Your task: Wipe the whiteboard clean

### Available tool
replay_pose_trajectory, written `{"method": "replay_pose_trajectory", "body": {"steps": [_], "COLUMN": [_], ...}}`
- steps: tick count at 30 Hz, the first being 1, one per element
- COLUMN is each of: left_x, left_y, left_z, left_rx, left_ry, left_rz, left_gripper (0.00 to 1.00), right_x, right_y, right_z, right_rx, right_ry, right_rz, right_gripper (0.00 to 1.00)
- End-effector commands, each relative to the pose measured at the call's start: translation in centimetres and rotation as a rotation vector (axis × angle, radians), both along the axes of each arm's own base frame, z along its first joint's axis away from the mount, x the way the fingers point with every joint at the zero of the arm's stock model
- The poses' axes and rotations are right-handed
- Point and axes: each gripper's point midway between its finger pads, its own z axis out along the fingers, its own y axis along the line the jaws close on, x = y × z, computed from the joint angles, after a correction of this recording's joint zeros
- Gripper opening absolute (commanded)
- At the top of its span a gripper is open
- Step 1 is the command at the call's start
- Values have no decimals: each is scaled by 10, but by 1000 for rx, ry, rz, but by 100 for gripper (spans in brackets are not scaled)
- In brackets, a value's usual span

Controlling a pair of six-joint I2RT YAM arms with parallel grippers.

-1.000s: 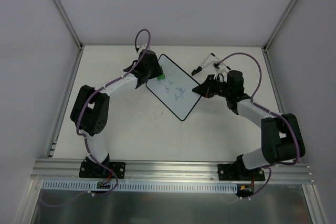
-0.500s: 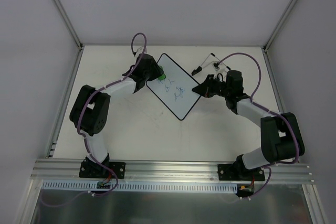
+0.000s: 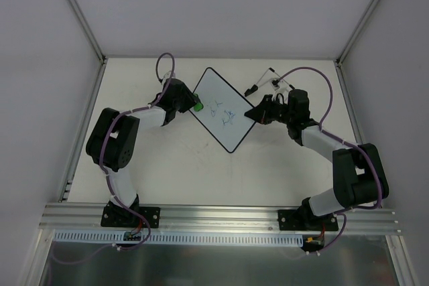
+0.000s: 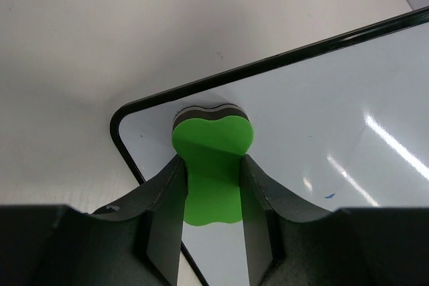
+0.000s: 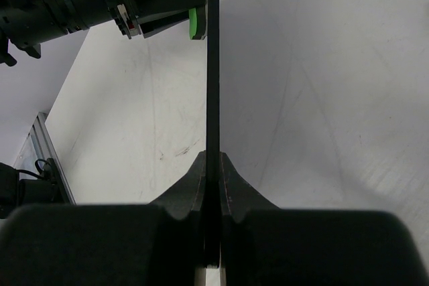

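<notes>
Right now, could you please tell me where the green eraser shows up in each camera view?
Top external: green eraser left of centre, at the whiteboard's left corner, held by the left pincer.
Left wrist: eraser at lower centre, between the fingers, near the board's corner.
Right wrist: eraser at top centre, just left of the board's edge.
Shared landmark: the whiteboard's black rim.

One whiteboard [image 3: 220,125] clamped in the right gripper [image 3: 252,113], one green eraser [image 4: 211,145] between the left gripper [image 3: 194,106] fingers, two grippers.
</notes>
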Motion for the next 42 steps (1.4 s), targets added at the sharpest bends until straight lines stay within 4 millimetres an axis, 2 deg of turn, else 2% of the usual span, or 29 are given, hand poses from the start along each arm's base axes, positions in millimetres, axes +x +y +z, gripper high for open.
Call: {"method": "replay_pose_trajectory", "body": {"steps": [1,5,13,20,23,27,30,34,42], "left_x": [-3,-2,-5,-7,-4,5,1,-16,-38], "left_y": [-18,-34,-96,-119,-109,-77,-67,-62,-48], "left_z": [-3,21,64,82,71,53,37,8,-19], "left_rx": [-31,-49,-113,-120,-100,-92,-82,-85,-46], "left_ry": [2,-58,-153,-198,-182,-138,-104,-34,17], "left_rz": [-64,-100,-228,-282,-240,-165,-158,-154,-146], "left_gripper": [0,0,0,0,0,0,0,0,0], "right_x": [-14,-15,-13,-13,-13,-15,-17,-18,-19], "right_y": [18,20,25,30,31,31,30,30,29], "right_z": [-4,-2,0,-1,-1,-1,-4,-6,-9], "right_rx": [-24,-21,-16,-14,-14,-15,-15,-18,-19], "right_ry": [-21,-22,-21,-16,-14,-14,-9,-3,6], "right_rz": [113,121,139,151,153,153,152,153,153], "right_gripper": [0,0,0,0,0,0,0,0,0]}}
